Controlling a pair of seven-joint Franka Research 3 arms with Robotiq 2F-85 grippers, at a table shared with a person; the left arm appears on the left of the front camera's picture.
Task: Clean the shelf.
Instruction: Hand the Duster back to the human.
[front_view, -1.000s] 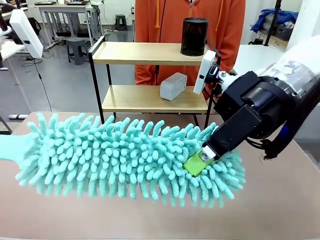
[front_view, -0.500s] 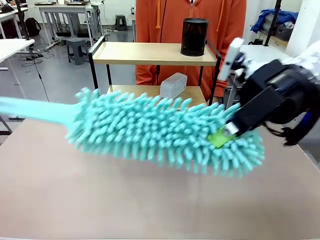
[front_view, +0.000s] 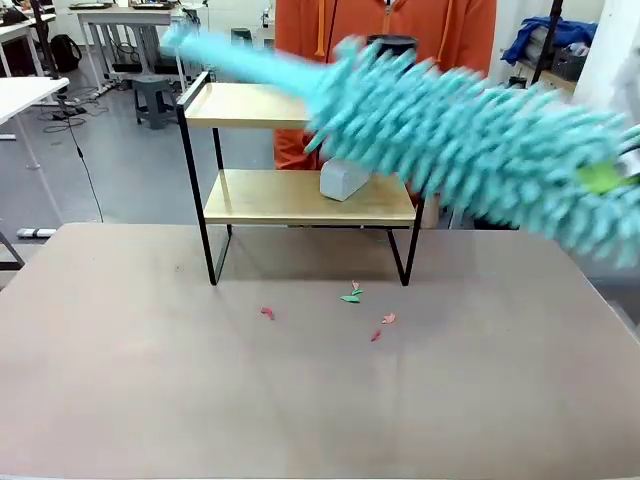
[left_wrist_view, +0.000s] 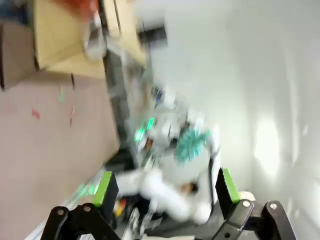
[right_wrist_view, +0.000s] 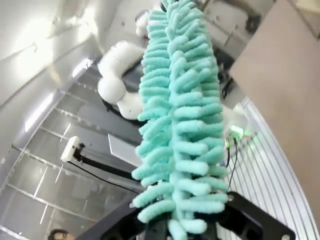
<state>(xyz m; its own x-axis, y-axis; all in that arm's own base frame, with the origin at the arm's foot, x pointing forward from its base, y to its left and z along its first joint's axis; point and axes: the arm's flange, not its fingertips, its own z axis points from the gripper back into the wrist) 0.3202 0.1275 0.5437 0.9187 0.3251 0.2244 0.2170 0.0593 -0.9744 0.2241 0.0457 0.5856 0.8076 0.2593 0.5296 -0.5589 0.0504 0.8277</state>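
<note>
The right claw (right_wrist_view: 177, 227), clenched on the duster (front_view: 470, 140) (blurred mid-air), is nearer the shelf (front_view: 300, 200); the duster's long axis crosses its top board. The left claw (left_wrist_view: 165, 187) is released.

— How's the light?
— Bright, even, from overhead; under the shelf (front_view: 300, 150) only a faint soft shadow falls on the table (front_view: 300, 400).
— Sharpness?
— The turquoise duster (front_view: 480, 140) smears from 10 toward 3 o'clock. The left wrist view is all motion blur, with white glare at 3 o'clock. The right wrist view is crisp, glare at 10 o'clock.
</note>
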